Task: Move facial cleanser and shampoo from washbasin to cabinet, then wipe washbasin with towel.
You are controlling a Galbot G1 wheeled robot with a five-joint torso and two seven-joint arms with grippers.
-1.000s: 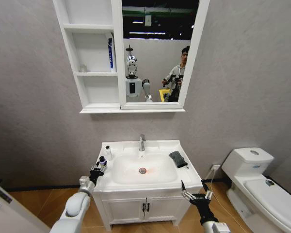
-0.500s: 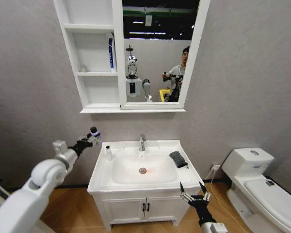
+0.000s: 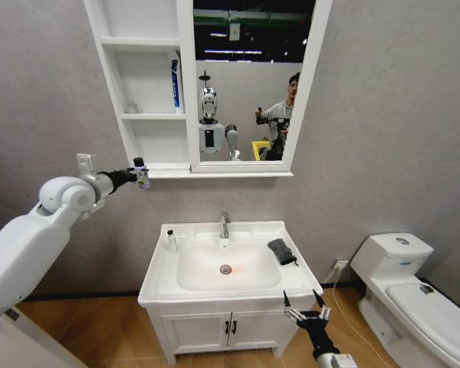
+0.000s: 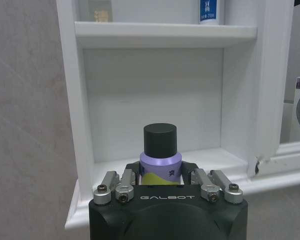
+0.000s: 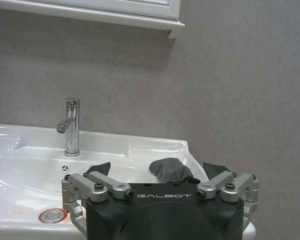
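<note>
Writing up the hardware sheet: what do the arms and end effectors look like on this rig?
Both arms have glossy white rounded shells. The left end effector and right end effector share a matte black body with white "GALBOT" lettering, silver metal linkage bars with dark screw heads, and black fingers. In the head view a black wrist section joins each white forearm.

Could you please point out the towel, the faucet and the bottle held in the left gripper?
towel [image 3: 280,250]: head view, middle of the dark cloth.
faucet [image 5: 70,127]: right wrist view, its upright chrome stem.
bottle [image 4: 160,141]: left wrist view, its black cap.
</note>
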